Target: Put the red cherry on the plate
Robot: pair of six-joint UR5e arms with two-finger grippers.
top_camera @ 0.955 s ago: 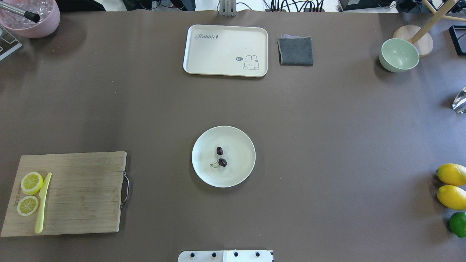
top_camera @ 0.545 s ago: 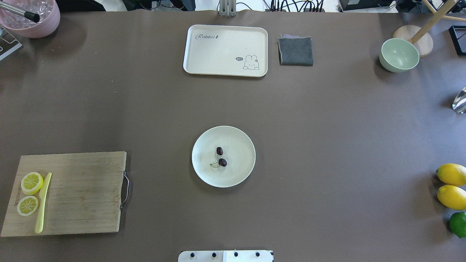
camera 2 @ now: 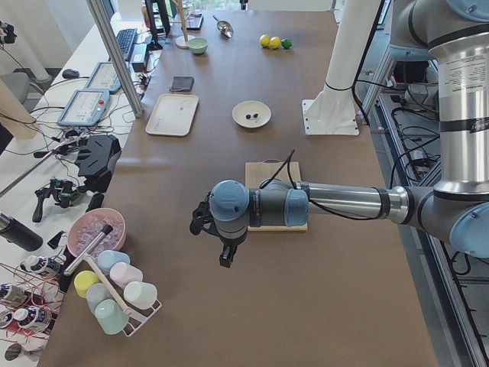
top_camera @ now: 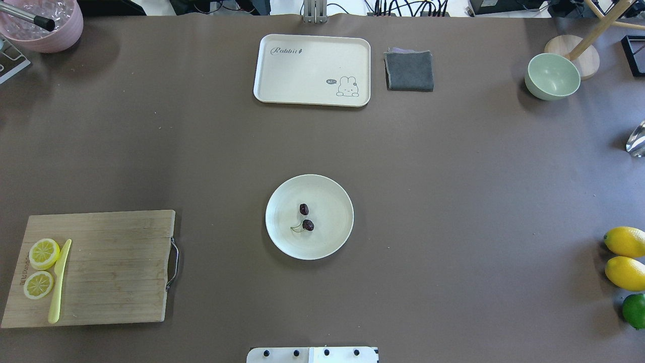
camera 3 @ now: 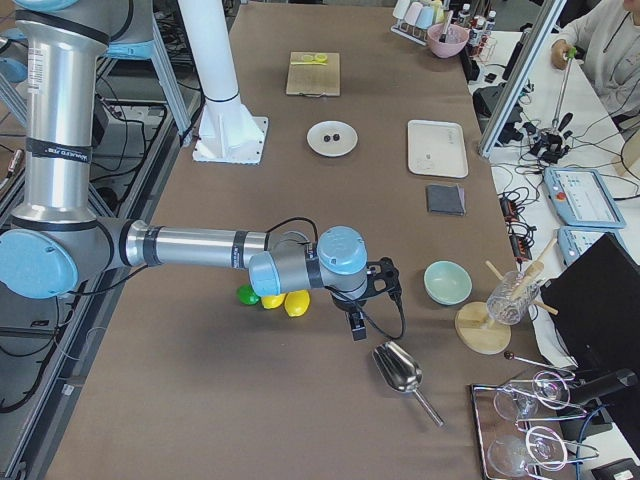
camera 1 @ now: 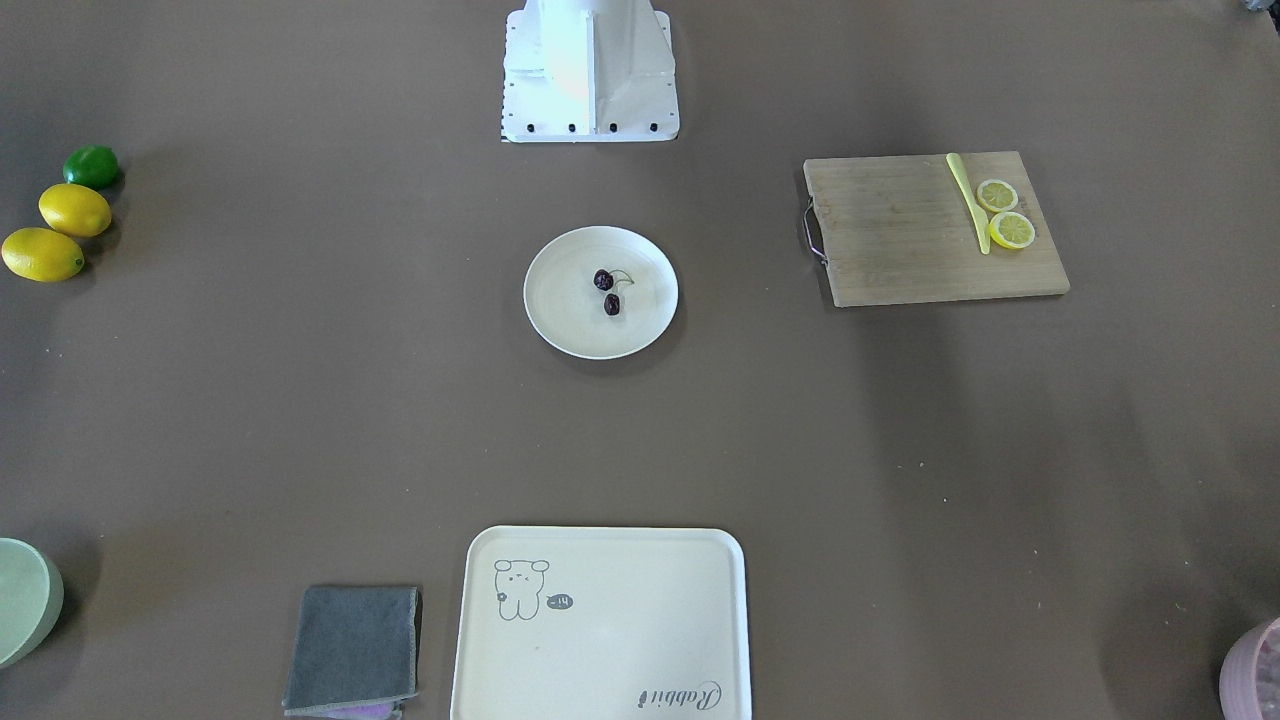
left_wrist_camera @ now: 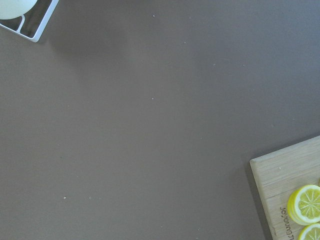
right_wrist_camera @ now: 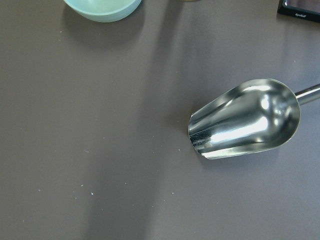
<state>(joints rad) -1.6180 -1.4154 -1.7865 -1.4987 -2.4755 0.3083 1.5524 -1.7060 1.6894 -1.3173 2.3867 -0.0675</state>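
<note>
The red cherry (top_camera: 305, 218), two dark maroon fruits on a thin green stem, lies inside the round cream plate (top_camera: 331, 218) at the table's middle. The front-facing view shows the same cherry (camera 1: 607, 292) resting on that plate (camera 1: 562, 300), with no gripper near it. My left gripper (camera 2: 222, 256) hangs over bare table beyond the cutting board, far from the plate; I cannot tell whether it is open or shut. My right gripper (camera 3: 357, 328) hovers near the metal scoop at the other end, and I cannot tell its state either.
A rabbit tray (top_camera: 312, 69) and a grey cloth (top_camera: 409, 70) lie at the far edge. A cutting board (top_camera: 101, 267) carries lemon slices and a yellow knife. Two lemons (top_camera: 625, 257) and a lime, a green bowl (top_camera: 552, 75) and a scoop (right_wrist_camera: 245, 119) sit on the right.
</note>
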